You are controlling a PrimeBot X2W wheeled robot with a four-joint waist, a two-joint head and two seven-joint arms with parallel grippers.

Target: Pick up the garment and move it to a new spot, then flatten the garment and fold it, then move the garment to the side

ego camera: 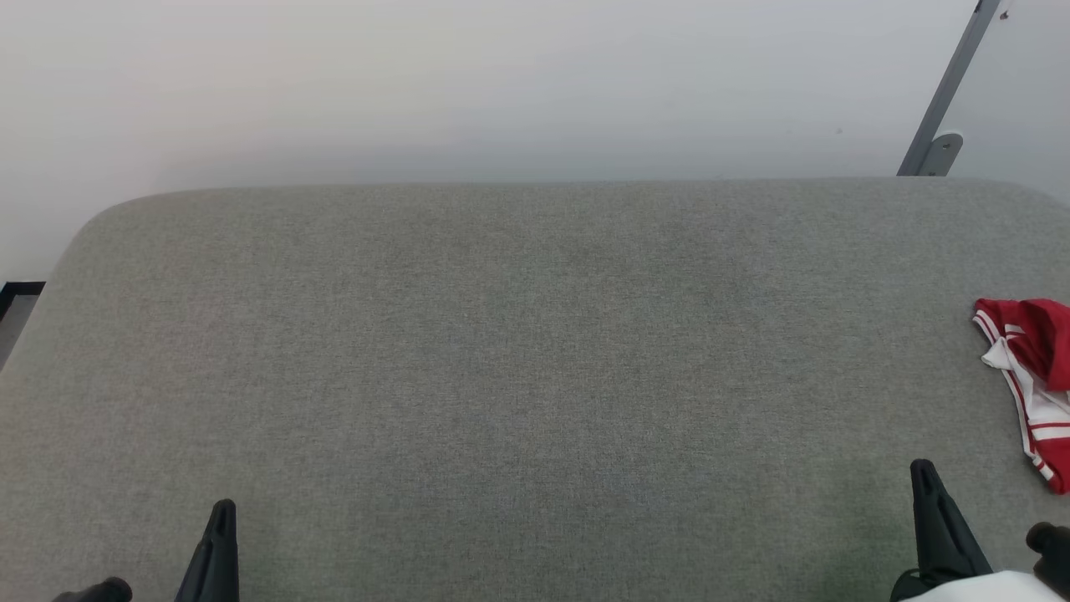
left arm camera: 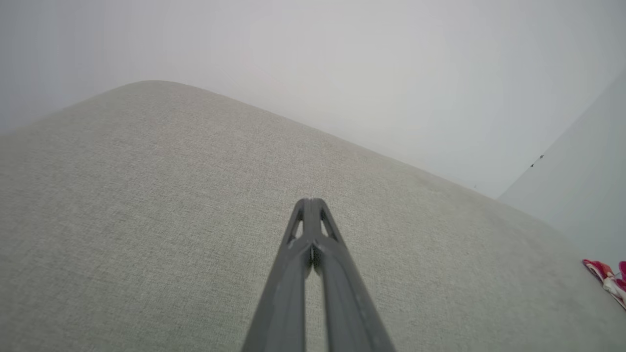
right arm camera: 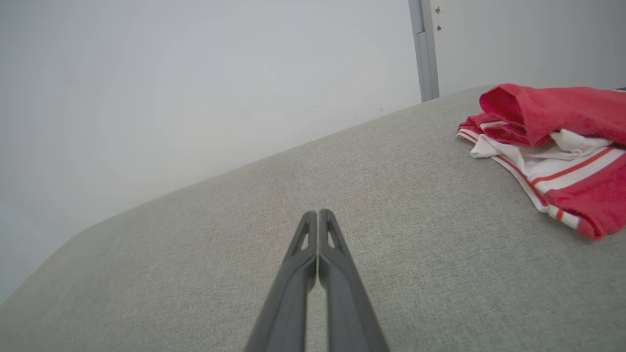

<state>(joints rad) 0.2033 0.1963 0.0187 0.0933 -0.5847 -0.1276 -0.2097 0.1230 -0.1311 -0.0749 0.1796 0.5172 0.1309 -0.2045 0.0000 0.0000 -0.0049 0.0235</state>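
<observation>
The garment (ego camera: pixel 1033 368) lies crumpled in a loose heap at the right-hand edge of the grey fabric-covered surface (ego camera: pixel 518 351), partly cut off by the border of the head view. Its red cloth is bunched up on top, with a white part and red-and-white striped trim spilling out below; no lettering can be seen in the folds. In the right wrist view the garment (right arm camera: pixel 557 132) rests directly on the surface, one red fold humped up above the rest.

The right pincer (right arm camera: pixel 318 213) is over the near right part of the surface, close to the garment but apart from it, its two dark fingers clenched together with nothing between them. The left pincer (left arm camera: pixel 311 201) is over the near left part of the surface, well apart from the garment (left arm camera: pixel 606 277), likewise clenched and gripping nothing.

Beyond the far edge of the surface stands a pale wall (ego camera: pixel 418 84), and past the far right corner of the surface a slanting grey metal post (ego camera: pixel 949 92) rises from a small bracket
</observation>
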